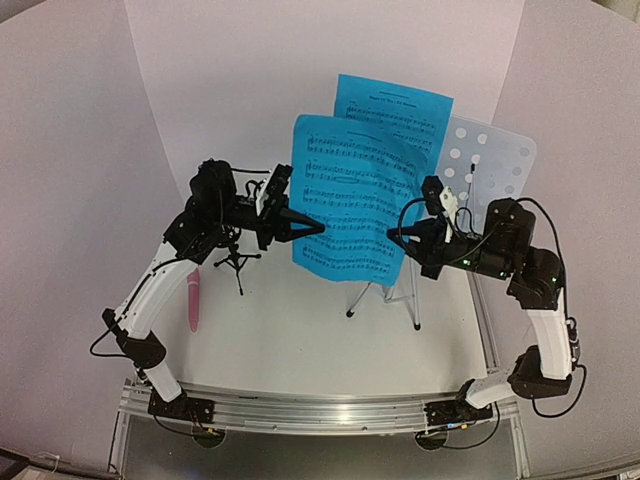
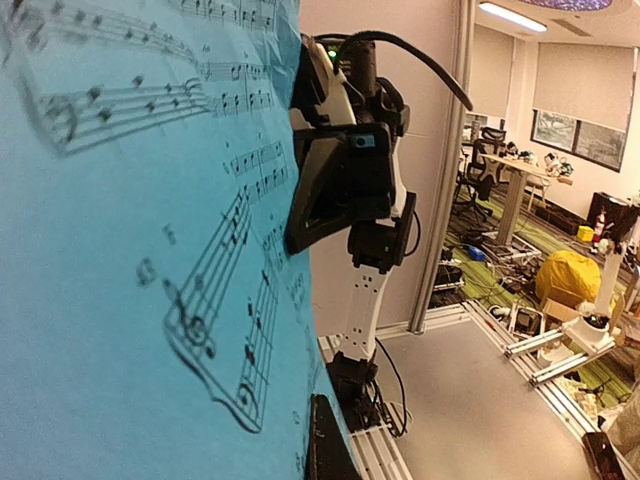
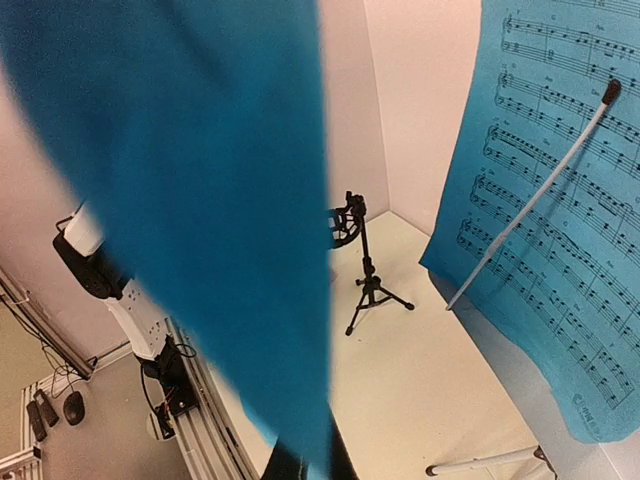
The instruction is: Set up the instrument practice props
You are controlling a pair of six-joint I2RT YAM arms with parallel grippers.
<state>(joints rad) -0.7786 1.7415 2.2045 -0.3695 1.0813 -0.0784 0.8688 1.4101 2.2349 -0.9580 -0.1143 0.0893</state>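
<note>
Two blue sheet-music pages show. The front page (image 1: pixel 350 190) hangs in the air over the table, pinched at its lower side edges by both grippers. My left gripper (image 1: pixel 322 228) is shut on its left edge, and the page (image 2: pixel 130 250) fills that wrist view beside the dark fingertip (image 2: pixel 325 445). My right gripper (image 1: pixel 391 235) is shut on its right edge, with the page (image 3: pixel 200 200) blurred close above its fingers (image 3: pixel 290 468). The back page (image 1: pixel 395 110) leans on the translucent white perforated music stand (image 1: pixel 495 155). The pink microphone (image 1: pixel 193 300) lies on the table at the left, near the black tripod mic mount (image 1: pixel 237 262).
The stand's silver legs (image 1: pixel 385 295) stand just below the held page. A thin silver retaining arm (image 3: pixel 530 200) crosses the back page (image 3: pixel 560 220). The mic mount (image 3: pixel 365 275) stands upright beyond the held page. The aluminium rail (image 1: pixel 320 410) runs along the near table edge.
</note>
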